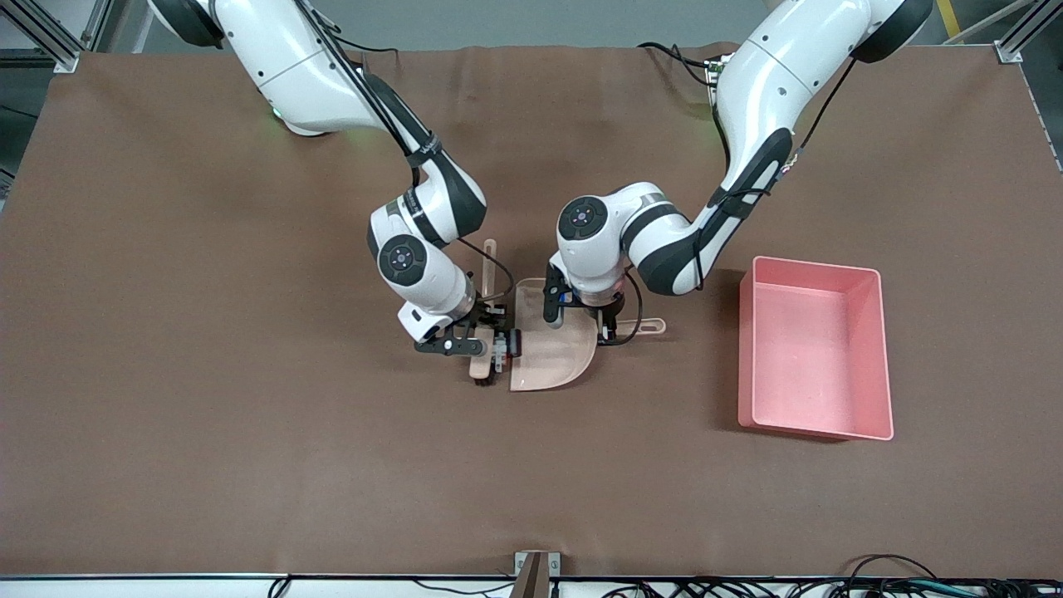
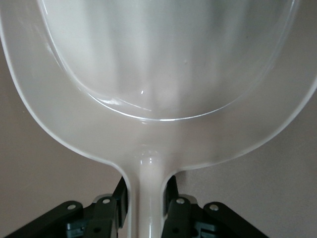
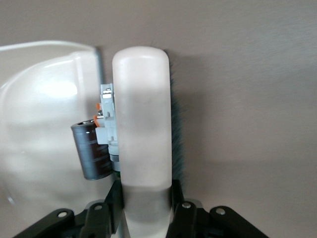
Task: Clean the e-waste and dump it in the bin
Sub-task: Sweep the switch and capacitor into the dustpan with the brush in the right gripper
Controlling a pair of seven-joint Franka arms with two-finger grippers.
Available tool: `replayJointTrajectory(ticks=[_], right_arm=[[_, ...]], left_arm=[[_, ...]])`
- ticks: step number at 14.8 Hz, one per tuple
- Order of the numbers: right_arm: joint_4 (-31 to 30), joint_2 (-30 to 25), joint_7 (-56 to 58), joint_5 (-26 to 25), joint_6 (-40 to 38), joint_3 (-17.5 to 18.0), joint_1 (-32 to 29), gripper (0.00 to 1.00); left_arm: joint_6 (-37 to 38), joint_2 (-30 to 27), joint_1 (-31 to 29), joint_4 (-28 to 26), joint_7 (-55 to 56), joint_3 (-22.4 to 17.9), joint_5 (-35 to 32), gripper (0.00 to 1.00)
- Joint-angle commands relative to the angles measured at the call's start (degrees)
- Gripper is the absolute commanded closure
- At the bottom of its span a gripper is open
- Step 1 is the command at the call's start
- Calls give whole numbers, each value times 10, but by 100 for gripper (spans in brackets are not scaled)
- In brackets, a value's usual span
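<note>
Risk at this stage lies at the dustpan's open edge. The right gripper (image 1: 490, 328) has its jaws closed on the handle of the brush (image 3: 143, 119), whose head rests on the table just ahead of the jaws. Pressed against the brush head's side, toward the dustpan, sit the two e-waste pieces: the white part (image 3: 106, 116) with orange bits and the dark cylinder-like block (image 3: 91, 148). In the right wrist view both lie at the lip of the dustpan (image 1: 552, 349); whether they are fully over it cannot be told. If the brush lifts or tilts during the sweep, the pieces may roll under the bristles or catch on the lip and stay on the table.

The left gripper (image 2: 143, 198) has its jaws closed on the dustpan's handle, with the pan spreading out ahead of the jaws. Any slip of the narrow handle could tip the pan on the way to the bin (image 1: 818, 349), which stands well apart toward the left arm's end of the table.

The block's long axis runs parallel to the brush's length; the white part's does likewise.
</note>
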State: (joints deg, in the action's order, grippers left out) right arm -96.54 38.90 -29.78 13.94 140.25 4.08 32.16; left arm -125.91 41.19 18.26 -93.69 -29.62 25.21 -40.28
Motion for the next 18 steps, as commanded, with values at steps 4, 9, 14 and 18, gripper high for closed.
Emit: replayJointTrajectory(ticks=[4, 9, 14, 18], right_arm=[[29, 19, -45, 13, 0, 0, 40, 99], [56, 23, -88, 12, -3, 0, 51, 99], [57, 9, -57, 4, -59, -14, 13, 99], [38, -43, 18, 1, -153, -18, -66, 99]], left_arm=[[0, 35, 17, 38, 10, -2, -2, 86], [0, 41, 20, 43, 12, -2, -3, 86], [-59, 40, -11, 35, 16, -2, -11, 88], [-114, 40, -24, 19, 15, -1, -7, 92]])
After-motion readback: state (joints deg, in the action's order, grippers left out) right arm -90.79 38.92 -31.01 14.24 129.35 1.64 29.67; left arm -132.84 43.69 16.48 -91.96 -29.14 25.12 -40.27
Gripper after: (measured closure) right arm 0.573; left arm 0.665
